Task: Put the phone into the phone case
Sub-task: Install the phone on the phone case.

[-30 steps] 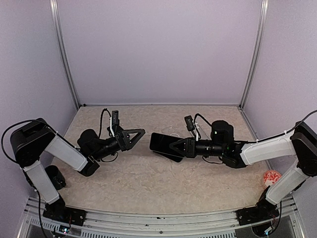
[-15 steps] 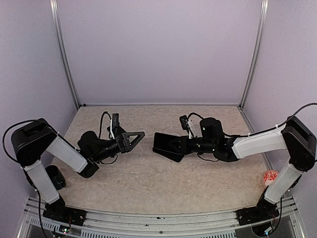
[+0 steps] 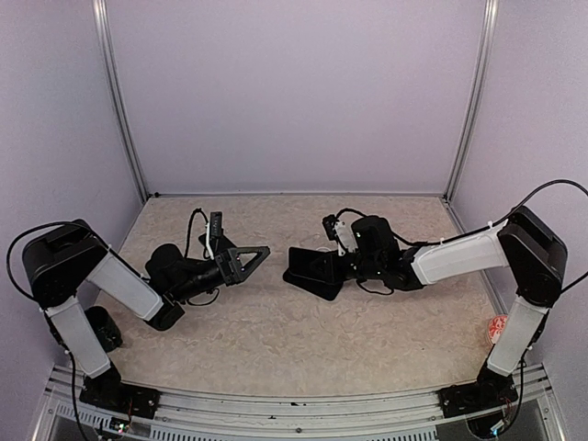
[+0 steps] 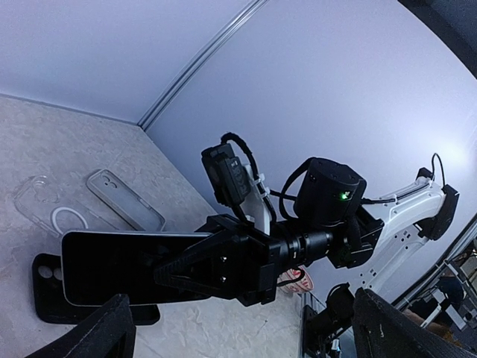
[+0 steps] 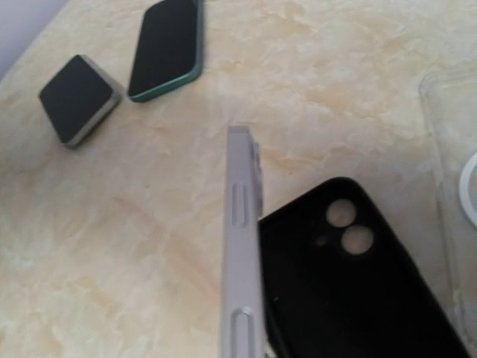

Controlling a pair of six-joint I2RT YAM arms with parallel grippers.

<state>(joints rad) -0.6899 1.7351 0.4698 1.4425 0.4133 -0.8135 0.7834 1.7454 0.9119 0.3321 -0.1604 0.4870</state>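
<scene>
Phone case (image 4: 59, 209), clear, white ring mark, flat near phone (image 4: 112, 265) in right jaws

The left arm (image 3: 119, 283) rises from its base at the lower left of the top view, folds at the shoulder and runs low toward the centre. Its left gripper (image 3: 254, 260) points right with the jaws spread wide and nothing between them. The right arm (image 3: 457, 259) climbs from the lower right corner, bends sharply near the right edge and stretches left across the middle, where the right gripper (image 3: 320, 266) is clamped on the phone (image 3: 301, 261), facing the left gripper across a gap.
</scene>
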